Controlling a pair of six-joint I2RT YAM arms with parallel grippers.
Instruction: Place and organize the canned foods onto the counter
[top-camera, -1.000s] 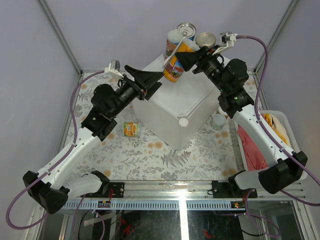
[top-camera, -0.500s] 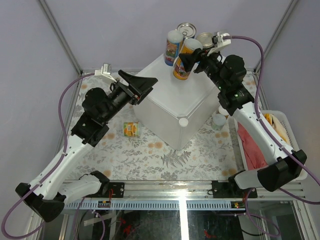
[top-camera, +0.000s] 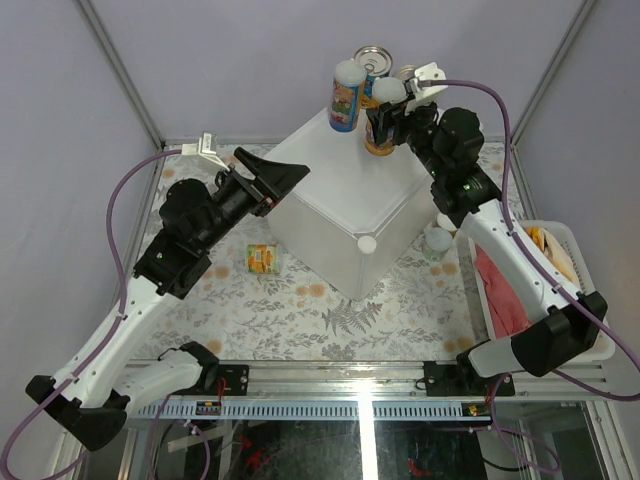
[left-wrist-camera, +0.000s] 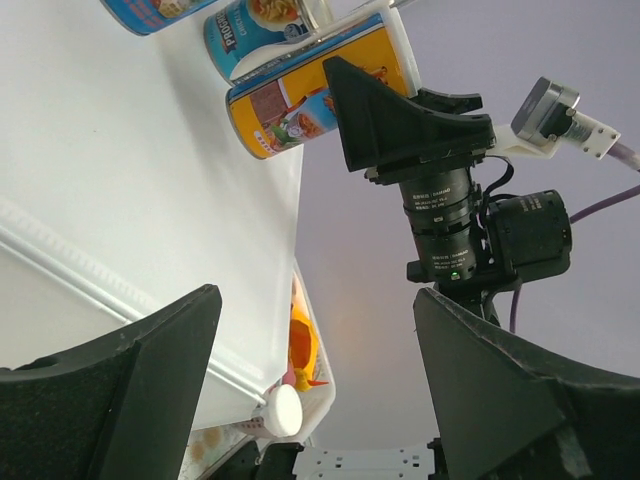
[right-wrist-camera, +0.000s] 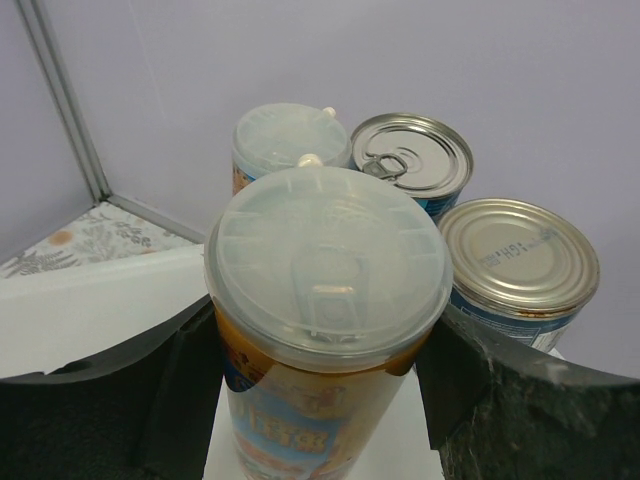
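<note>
My right gripper (top-camera: 383, 120) clamps yellow-orange white-lidded tin (right-wrist-camera: 325, 260) at white cube counter (top-camera: 340, 200) far corner, among other tins; left gripper (top-camera: 278, 170) gapes, empty.

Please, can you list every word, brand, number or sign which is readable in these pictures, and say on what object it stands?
No text can be read with certainty.
Orange can: small print on the label, too blurred to read.
Blue can beside it: white brand lettering, cut off and blurred.
Flat silver can top: stamped code, too faint to read.
Small yellow can: label too small to read.
</note>
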